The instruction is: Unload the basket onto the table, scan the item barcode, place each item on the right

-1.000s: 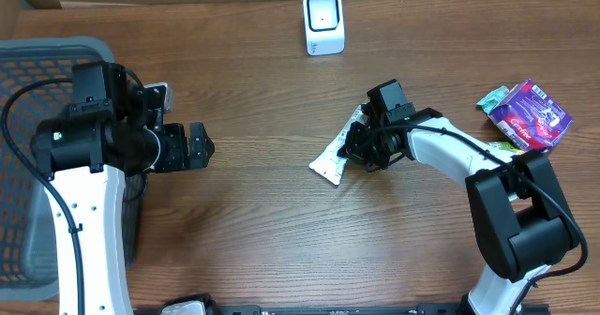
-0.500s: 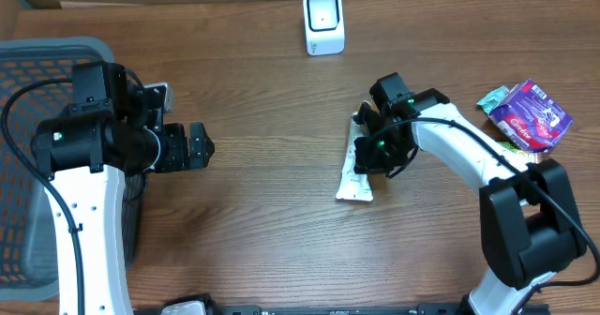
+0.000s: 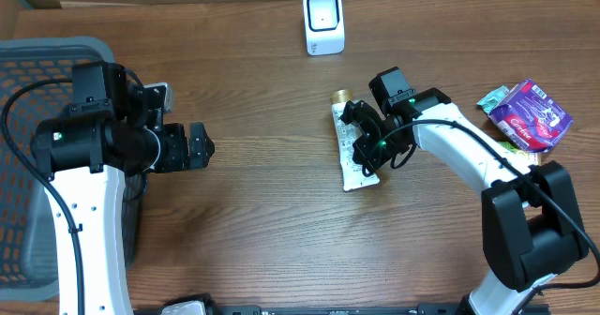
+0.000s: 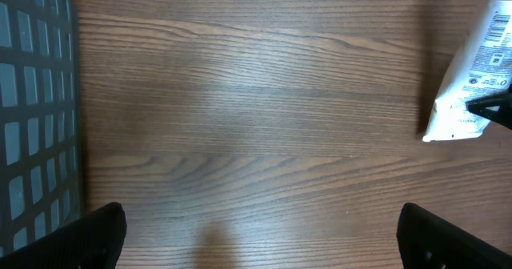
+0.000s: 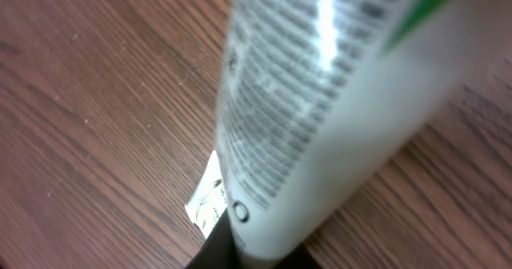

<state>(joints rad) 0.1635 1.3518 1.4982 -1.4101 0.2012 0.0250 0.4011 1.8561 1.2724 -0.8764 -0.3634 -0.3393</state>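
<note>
Your right gripper (image 3: 367, 142), jaws clamped on the white tube (image 3: 352, 170), holds it just right of table centre, well apart from the scanner (image 3: 323, 22) at 12 o'clock. The pickup looks done; presenting the barcode remains. Your left gripper (image 3: 199, 144) hangs at 9 o'clock, jaws wide apart.

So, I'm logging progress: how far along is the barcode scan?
Done: the right gripper is shut on the tube. In hand: the tube is mid-table, its cap end towards the scanner but well short of it. Left: presenting the barcode to the scanner's face, which hasn't happened yet. The left gripper is open and empty beside the basket.
</note>
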